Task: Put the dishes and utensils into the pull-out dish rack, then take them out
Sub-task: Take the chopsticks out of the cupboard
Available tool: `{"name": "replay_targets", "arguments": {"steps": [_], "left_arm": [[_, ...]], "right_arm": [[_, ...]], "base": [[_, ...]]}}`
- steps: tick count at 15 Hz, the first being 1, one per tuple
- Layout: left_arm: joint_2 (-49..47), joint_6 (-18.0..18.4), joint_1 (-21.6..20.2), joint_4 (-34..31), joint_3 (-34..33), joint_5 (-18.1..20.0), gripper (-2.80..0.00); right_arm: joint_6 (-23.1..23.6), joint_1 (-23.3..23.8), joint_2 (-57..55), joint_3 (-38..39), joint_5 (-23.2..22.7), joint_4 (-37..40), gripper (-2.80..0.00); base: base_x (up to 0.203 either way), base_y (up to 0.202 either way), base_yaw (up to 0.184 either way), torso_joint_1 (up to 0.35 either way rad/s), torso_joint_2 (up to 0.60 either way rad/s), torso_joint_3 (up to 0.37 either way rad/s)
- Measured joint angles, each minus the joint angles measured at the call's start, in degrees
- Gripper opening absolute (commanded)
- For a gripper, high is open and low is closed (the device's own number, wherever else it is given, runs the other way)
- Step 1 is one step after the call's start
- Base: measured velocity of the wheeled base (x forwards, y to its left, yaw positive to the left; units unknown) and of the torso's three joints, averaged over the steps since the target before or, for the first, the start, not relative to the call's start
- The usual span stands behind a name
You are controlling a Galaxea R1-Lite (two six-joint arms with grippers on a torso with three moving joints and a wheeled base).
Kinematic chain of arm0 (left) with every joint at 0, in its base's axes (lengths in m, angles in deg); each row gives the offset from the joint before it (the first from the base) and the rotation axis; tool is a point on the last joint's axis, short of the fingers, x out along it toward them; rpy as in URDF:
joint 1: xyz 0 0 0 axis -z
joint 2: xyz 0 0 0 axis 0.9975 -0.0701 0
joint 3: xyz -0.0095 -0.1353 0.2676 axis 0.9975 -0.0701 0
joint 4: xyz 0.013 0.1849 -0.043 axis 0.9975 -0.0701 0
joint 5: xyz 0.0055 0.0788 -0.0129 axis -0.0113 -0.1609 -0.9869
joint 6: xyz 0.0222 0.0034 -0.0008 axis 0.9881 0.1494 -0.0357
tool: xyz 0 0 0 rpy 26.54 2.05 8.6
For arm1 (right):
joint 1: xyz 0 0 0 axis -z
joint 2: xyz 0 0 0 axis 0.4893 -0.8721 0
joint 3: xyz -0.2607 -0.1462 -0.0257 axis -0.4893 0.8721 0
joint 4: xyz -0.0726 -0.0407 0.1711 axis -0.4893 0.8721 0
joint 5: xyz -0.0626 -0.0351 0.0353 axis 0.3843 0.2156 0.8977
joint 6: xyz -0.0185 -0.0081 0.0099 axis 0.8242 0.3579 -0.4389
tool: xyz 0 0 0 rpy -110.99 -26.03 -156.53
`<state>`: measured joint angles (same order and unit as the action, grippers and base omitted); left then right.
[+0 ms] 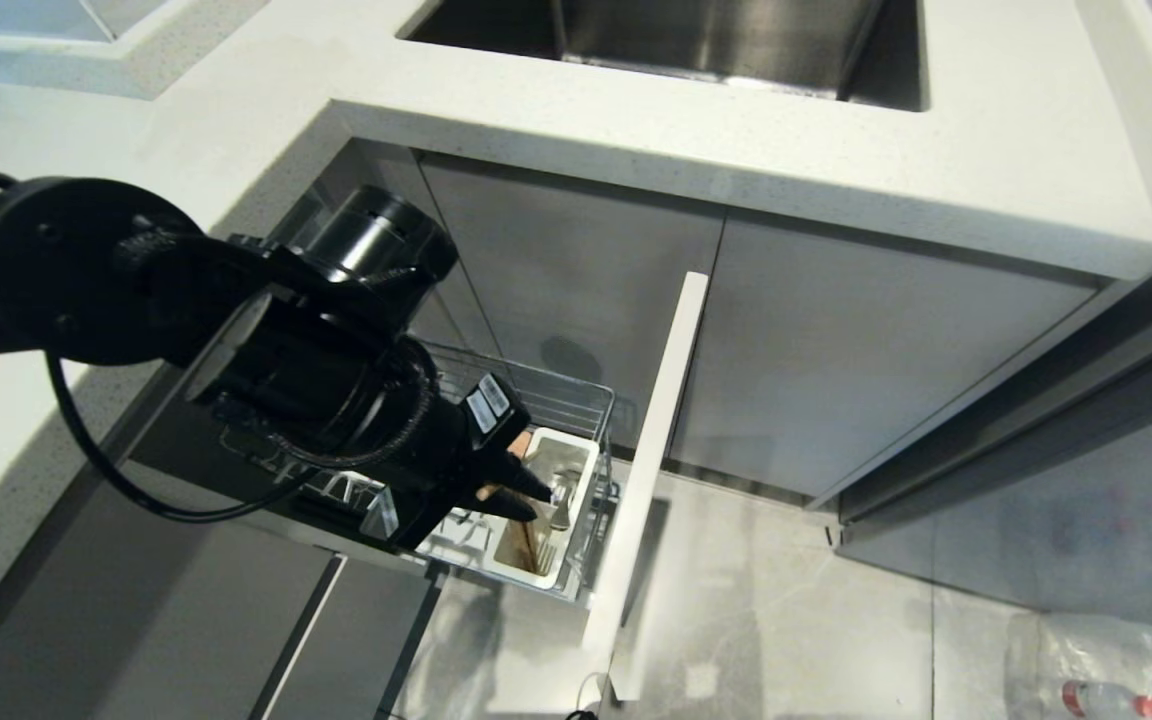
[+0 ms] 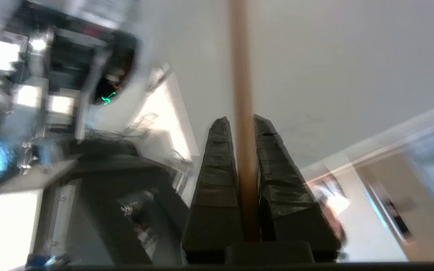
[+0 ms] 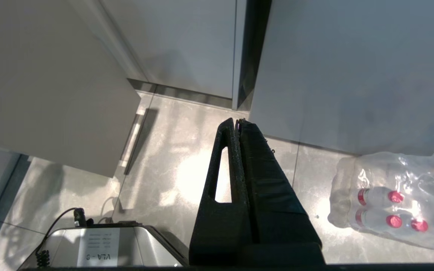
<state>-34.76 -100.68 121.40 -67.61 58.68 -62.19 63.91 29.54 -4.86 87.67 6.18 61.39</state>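
— While my left gripper (image 1: 526, 500) hangs over the pull-out dish rack (image 1: 576, 400), what do you want to know?

— How wide are its fingers?

— Nearly together. In my left wrist view the two black fingers (image 2: 220, 173) are clamped on a light-brown wooden stick (image 2: 242, 94), which runs straight out past the tips. I take it for the chopsticks; whether it is one or the pair pressed as one, I cannot tell.

— And where is that in the scene?

— My fingertips sit just above the white cutlery box (image 1: 561, 505) at the near right corner of the rack, beside the pale drawer front (image 1: 651, 450). The rack is pulled out from under the white countertop (image 1: 636, 150), left of the grey cabinet doors (image 1: 836, 360).

— What is in the box?

— One grey metal spoon (image 1: 563, 495) stands in it, close to my fingertips. Brown streaks lie lower in the same box; I cannot make them out.

— Your other hand?

— My right gripper (image 3: 239, 124) is parked over the floor (image 3: 171, 165), its fingers pressed together with nothing between them. One wrapped pack of bottles (image 3: 394, 199) lies nearby; four red caps show.
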Motion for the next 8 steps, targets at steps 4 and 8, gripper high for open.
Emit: {"name": "replay_targets", "arguments": {"steps": [4,8], "left_arm": [[1.9,-0.6,0.1,-1.5,0.4,4.3,-2.80],[3.3,-0.7,0.2,-1.8,0.8,4.2,-2.80]], "right_arm": [[0.0,0.0,0.0,0.0,0.0,0.0,-2.80],[0.0,0.0,0.0,0.0,0.0,0.0,-2.80]], "base": [[0.000,0.000,0.000,0.000,0.00,0.000],[0.000,0.000,0.000,0.000,0.00,0.000]]}}
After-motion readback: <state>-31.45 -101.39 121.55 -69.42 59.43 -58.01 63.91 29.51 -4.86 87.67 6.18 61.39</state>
